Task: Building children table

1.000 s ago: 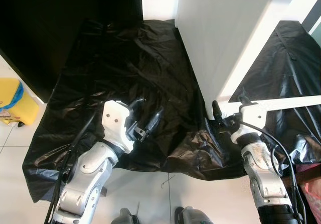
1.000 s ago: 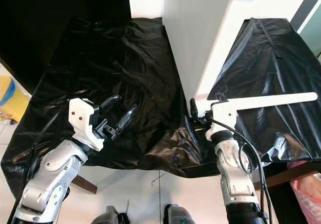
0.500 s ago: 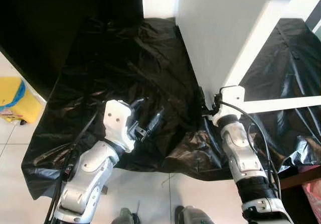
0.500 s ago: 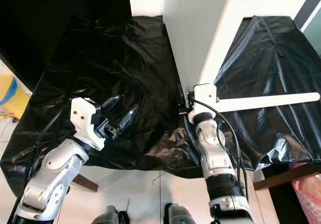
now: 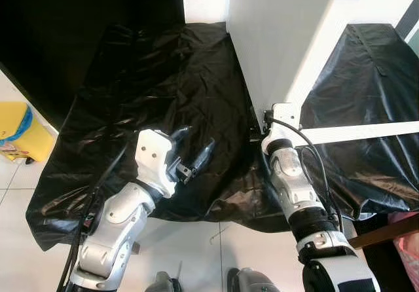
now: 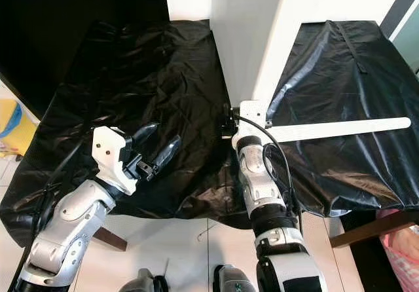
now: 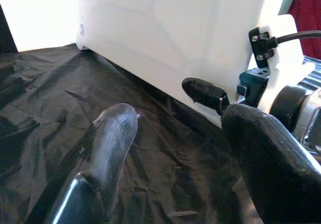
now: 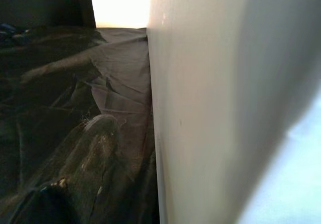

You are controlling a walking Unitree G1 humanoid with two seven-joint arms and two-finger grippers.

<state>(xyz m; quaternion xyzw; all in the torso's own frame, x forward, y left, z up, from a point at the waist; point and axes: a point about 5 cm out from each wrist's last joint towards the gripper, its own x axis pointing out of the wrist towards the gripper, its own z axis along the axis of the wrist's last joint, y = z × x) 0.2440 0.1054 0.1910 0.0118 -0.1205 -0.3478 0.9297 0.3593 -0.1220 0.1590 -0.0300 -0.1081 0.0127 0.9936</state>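
A big white table panel [image 5: 281, 36] stands on edge on a surface draped in a black plastic sheet [image 5: 163, 89]. A long white rail [image 5: 366, 131] runs from its near corner off to the right. My right gripper [image 5: 260, 117] is pressed in at that near lower corner, its white wrist mount [image 5: 283, 114] against the rail's end; in the right wrist view the panel face [image 8: 225, 108] is right beside it. My left gripper [image 5: 196, 139] hovers open over the sheet, left of the panel, holding nothing, and points towards the right gripper [image 7: 205, 94].
A yellow bin [image 5: 16, 131] stands on the white tiled floor at the left. A dark wall rises behind the sheet at the upper left. A wooden table edge [image 5: 386, 230] and something pink [image 5: 409, 253] show at the lower right. My feet [image 5: 252, 282] are by the sheet's front edge.
My right arm has swung left along the rail and forward to the panel's near corner. The sheet's fold beside it has flattened. The left arm has stayed put.
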